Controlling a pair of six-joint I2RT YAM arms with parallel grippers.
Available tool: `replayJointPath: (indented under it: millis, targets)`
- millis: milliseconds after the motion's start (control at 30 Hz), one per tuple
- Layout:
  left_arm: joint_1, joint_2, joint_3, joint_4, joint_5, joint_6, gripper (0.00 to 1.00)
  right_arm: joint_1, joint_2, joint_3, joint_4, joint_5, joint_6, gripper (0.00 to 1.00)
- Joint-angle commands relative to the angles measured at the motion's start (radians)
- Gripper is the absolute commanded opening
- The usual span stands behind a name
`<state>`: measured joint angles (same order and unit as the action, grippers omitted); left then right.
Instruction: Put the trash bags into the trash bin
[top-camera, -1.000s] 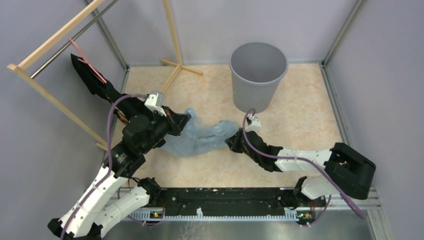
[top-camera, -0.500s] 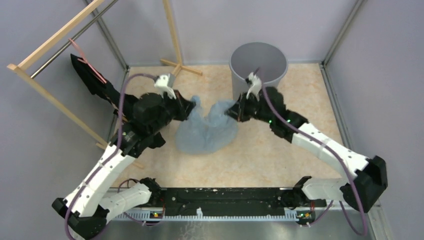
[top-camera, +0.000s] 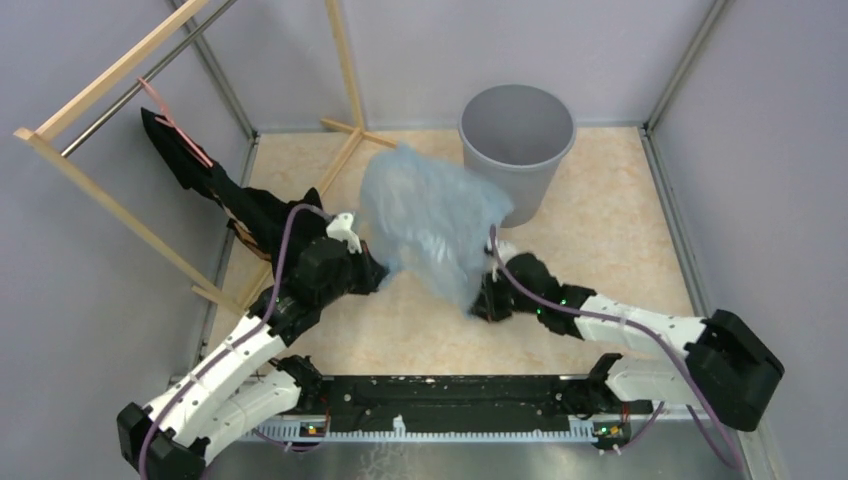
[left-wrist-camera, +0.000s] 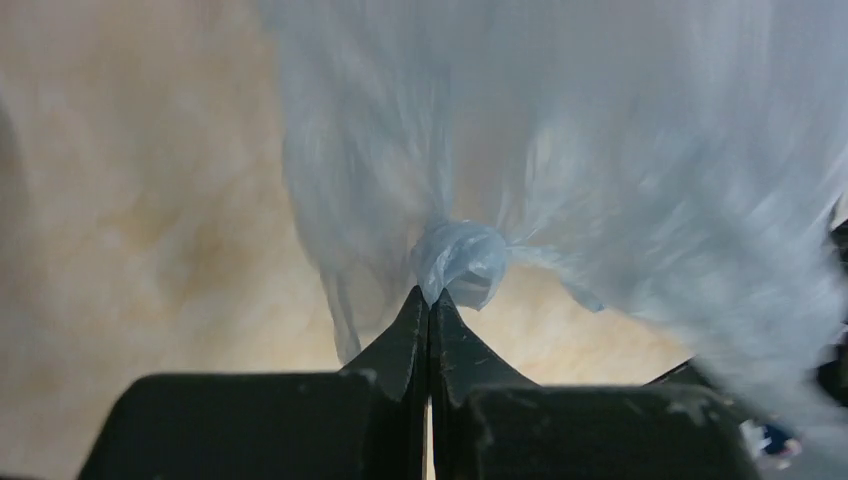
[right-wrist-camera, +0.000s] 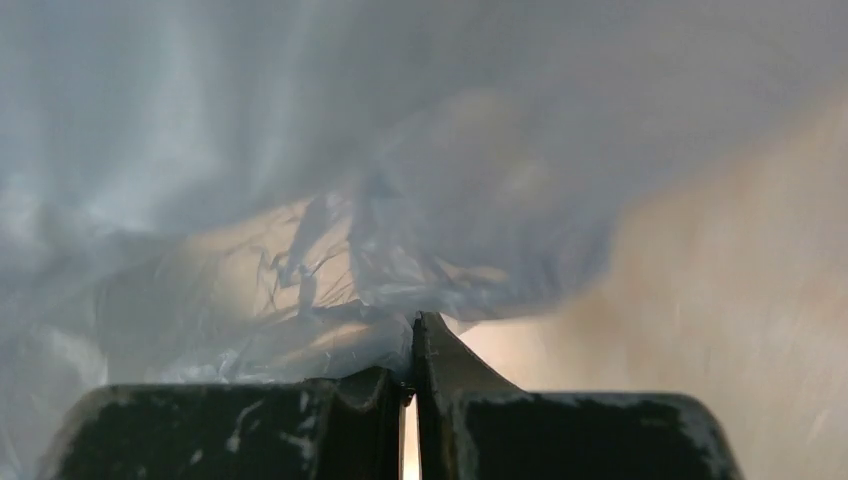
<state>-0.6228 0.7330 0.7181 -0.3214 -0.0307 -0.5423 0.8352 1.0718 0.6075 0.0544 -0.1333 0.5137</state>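
So the pale-blue trash bag (top-camera: 435, 225) is up off the table and ballooned out into a big wrinkly sheet, sitting just in front-left of the grey trash bin (top-camera: 517, 140). From the top camera its upper corner overlaps the bin's near wall, but the bag is outside the bin, not in it. The bin stands upright with its mouth open.

The left gripper (left-wrist-camera: 430, 300) is in front of the bin and off to the left. Its jaws are pressed together on a little bunched-up wad of the film, which the wrist cam shows clearly. The right gripper (right-wrist-camera: 415, 325) is almost straight in front of the bin, jaws closed and pinching a lower edge of the bag, with film draped all over its view. Both wrist shots are fairly blurry.

Way left of the bin there's a wooden rack (top-camera: 100, 90) with a black cloth (top-camera: 185, 155) and its pink hanger hanging on it.
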Motion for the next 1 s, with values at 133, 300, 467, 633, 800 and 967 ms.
replayJointPath:
  millis: [133,300,467,633,800,967]
  targets:
    - [0.001,-0.042,0.294,0.026,0.012,0.136,0.00,0.012,0.027,0.414,-0.313,-0.013,-0.141,0.00]
    - [0.000,0.014,0.568,0.057,0.185,0.221,0.00,0.024,-0.072,0.654,-0.312,-0.043,-0.211,0.00]
    - [0.001,-0.127,0.138,0.134,0.050,0.071,0.00,0.025,-0.168,0.318,-0.205,0.081,-0.130,0.00]
    - [0.001,-0.210,-0.120,-0.111,-0.083,-0.094,0.00,0.026,-0.037,-0.161,0.069,-0.129,0.177,0.00]
    - [0.001,-0.293,-0.052,-0.035,-0.125,-0.006,0.00,0.027,-0.017,-0.051,-0.018,-0.130,0.110,0.00]
    - [0.001,-0.120,0.339,0.097,0.081,0.132,0.00,0.025,-0.032,0.551,-0.371,0.000,-0.176,0.00]
